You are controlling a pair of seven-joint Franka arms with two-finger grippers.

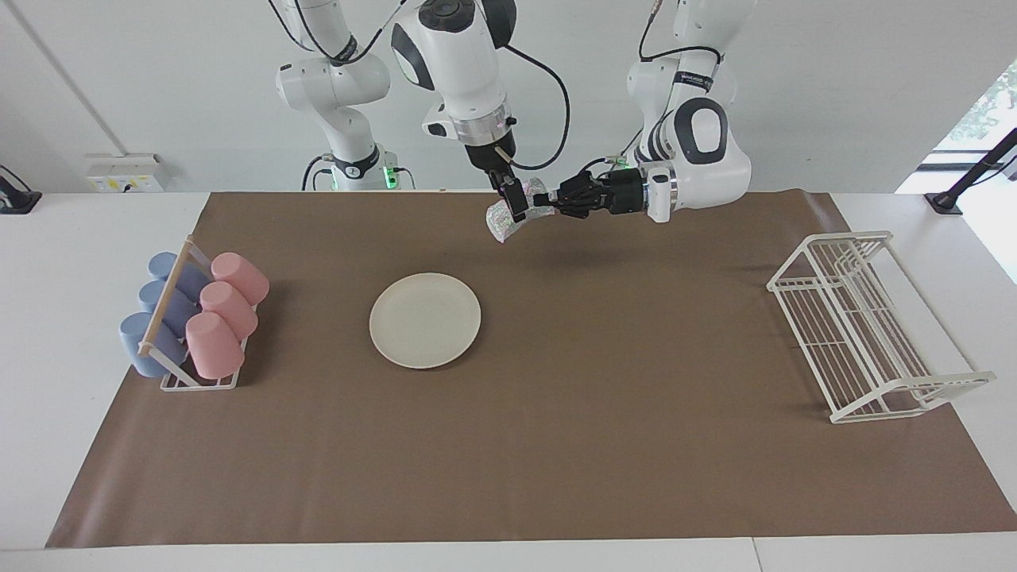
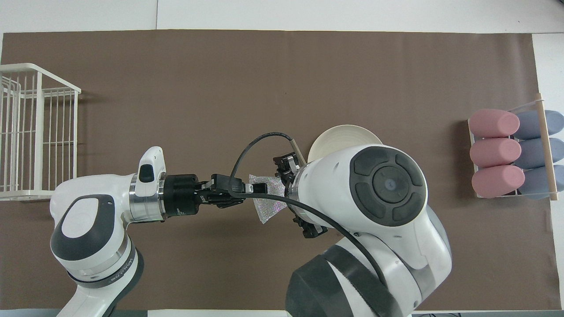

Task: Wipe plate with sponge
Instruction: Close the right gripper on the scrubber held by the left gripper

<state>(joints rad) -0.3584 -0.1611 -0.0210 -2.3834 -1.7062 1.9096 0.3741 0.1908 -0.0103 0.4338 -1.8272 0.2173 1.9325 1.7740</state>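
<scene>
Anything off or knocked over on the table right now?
Nothing stands out. The plate lies flat on the brown mat, the cups sit in their rack, and the wire rack stands upright. The sponge is in the air, pinched by the left gripper, with the open right gripper at it.

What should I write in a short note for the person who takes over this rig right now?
Left gripper: shut on the sponge, holding it in the air over the middle of the brown mat.
Right gripper: open, at the sponge's free end, jaws not closed on it.
Plate: flat on the mat, apart from both grippers, untouched.
Done: sponge lifted and brought to the right gripper; this looks like a handover.
Left: right gripper takes the sponge, left lets go, then wipe the plate.
</scene>
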